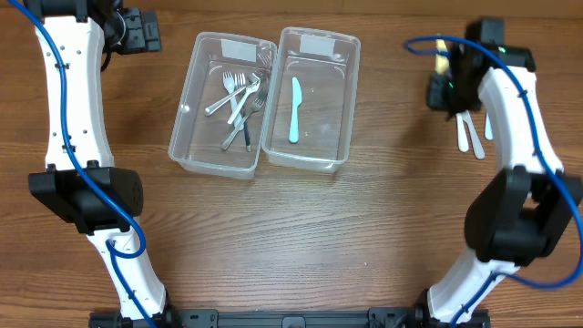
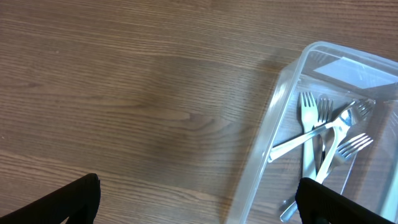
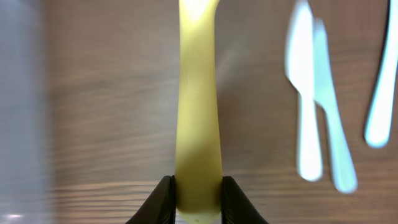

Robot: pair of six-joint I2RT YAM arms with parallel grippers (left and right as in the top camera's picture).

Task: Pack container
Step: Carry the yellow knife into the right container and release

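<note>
Two clear plastic containers stand side by side at the back middle. The left container [image 1: 187,137] holds several metal forks [image 1: 239,98]; it also shows in the left wrist view [image 2: 273,118] with the forks [image 2: 317,134]. The right container [image 1: 344,118] holds a teal plastic knife [image 1: 294,109]. My right gripper [image 1: 453,77] is shut on a yellow plastic utensil [image 3: 198,112], held above the table right of the containers. My left gripper [image 1: 137,32] is open and empty, left of the fork container.
Several white and pale-blue plastic utensils [image 1: 474,135] lie on the wooden table at the right, under the right arm; they also show in the right wrist view [image 3: 320,112]. The clear wall of a container blurs the left edge of the right wrist view.
</note>
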